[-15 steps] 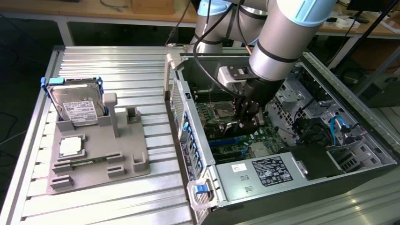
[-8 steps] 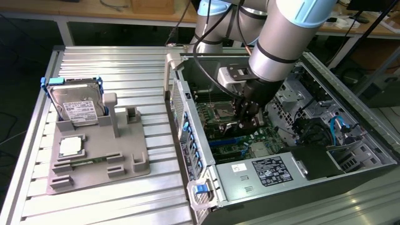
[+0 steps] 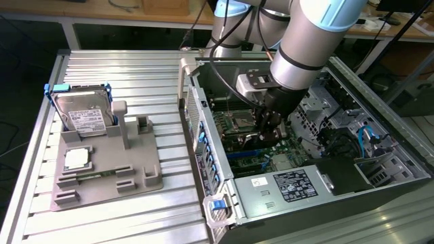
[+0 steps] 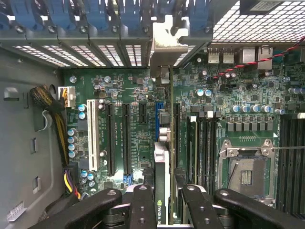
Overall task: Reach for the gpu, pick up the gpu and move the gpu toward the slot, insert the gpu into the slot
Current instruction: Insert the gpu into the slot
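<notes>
Holding the thin dark gpu card [image 4: 162, 191] edge-on over the long blue slot [image 4: 158, 119], we see the black gripper [image 4: 162, 202] clamped on its rigid, likely fragile upper edge.

Strong light falls from above onto the ribbed metal table [image 3: 122, 213], which glares almost white near its front edge. Inside the open computer case [image 3: 285, 190] things sit dimmer. Up close, the motherboard [image 4: 133, 124] is evenly lit and sharp, while the perforated rear panel [image 4: 257, 21] washes out white.
</notes>
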{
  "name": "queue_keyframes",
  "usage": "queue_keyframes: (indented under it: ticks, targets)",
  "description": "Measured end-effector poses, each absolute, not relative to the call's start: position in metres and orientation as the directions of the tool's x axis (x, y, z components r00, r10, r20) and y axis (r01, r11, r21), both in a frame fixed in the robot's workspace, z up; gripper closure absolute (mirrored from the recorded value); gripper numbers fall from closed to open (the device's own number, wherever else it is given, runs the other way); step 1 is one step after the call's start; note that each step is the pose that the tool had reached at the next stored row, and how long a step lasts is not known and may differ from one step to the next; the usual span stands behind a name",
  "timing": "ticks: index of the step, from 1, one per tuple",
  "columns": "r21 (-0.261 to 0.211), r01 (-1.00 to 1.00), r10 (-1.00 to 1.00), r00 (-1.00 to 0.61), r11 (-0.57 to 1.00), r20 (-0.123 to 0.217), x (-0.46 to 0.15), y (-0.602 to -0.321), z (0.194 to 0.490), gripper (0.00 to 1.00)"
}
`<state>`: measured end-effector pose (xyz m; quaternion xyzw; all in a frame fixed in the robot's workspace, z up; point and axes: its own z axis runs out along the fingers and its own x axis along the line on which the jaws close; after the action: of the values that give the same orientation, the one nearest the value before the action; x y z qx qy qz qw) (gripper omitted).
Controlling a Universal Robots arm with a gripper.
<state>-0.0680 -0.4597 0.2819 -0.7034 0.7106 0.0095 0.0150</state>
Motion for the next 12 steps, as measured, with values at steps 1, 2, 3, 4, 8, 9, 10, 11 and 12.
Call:
queue_keyframes:
  ticks: [1,2,3,4,8,9,10,11,12]
  targets:
    - [-0.007,-1.000,-0.999,-0.010,0.010,-0.034,-0.0680,-0.4598,0.2818,0.73]
    - [-0.007,-1.000,-0.999,-0.010,0.010,-0.035,-0.0681,-0.4598,0.2816,0.73]
    - [-0.007,-1.000,-0.999,-0.010,0.010,-0.035,-0.0681,-0.4599,0.2814,0.73]
    - [-0.007,-1.000,-0.999,-0.010,0.010,-0.035,-0.0684,-0.4599,0.2811,0.73]
    - [-0.008,-1.000,-0.999,-0.010,0.010,-0.035,-0.0692,-0.4600,0.2803,0.73]
    - [-0.008,-1.000,-0.999,-0.010,0.010,-0.035,-0.0693,-0.4601,0.2802,0.73]
    - [-0.008,-1.000,-0.999,-0.010,0.010,-0.035,-0.0694,-0.4602,0.2800,0.73]
    - [-0.008,-1.000,-0.999,-0.010,0.010,-0.035,-0.0695,-0.4603,0.2798,0.73]
    - [-0.008,-1.000,-0.999,-0.010,0.010,-0.035,-0.0695,-0.4604,0.2796,0.73]
